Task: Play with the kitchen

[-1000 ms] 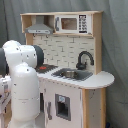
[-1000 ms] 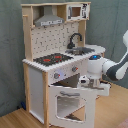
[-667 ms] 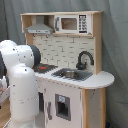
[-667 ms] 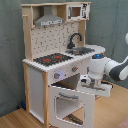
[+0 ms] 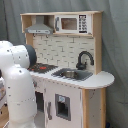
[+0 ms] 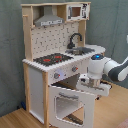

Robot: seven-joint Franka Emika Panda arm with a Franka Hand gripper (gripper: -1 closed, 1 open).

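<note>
Nearest to me in the first exterior view is the bulky white robot arm (image 5: 17, 82), filling the first exterior view's lower left and hiding part of the kitchen front. In the second exterior view I see its far end: the gripper (image 6: 94, 84) sits at the top edge of the open white windowed oven door (image 6: 72, 102), which swings out from the cabinet toward the camera. I cannot tell how far its fingers are parted, or whether they grip the door edge or merely rest against it.

The tall white and light-wood toy play kitchen (image 5: 85, 100) stands upright on a wooden floor (image 6: 15, 119) before a grey curtain backdrop (image 6: 10, 55).

Counting along its worktop: one black hob with red rings (image 6: 50, 59) at the end under the hood, one sink (image 5: 72, 74) beside it, and one curved black faucet (image 5: 84, 59) at the sink's back edge. On the front panel under the hob I count two round knobs (image 6: 56, 75). Behind, a white brick-pattern back wall (image 5: 57, 50) rises to the top shelf, which carries one grey hood (image 5: 39, 28) and one small microwave (image 5: 72, 23).

I can read no brand or writing anywhere.
</note>
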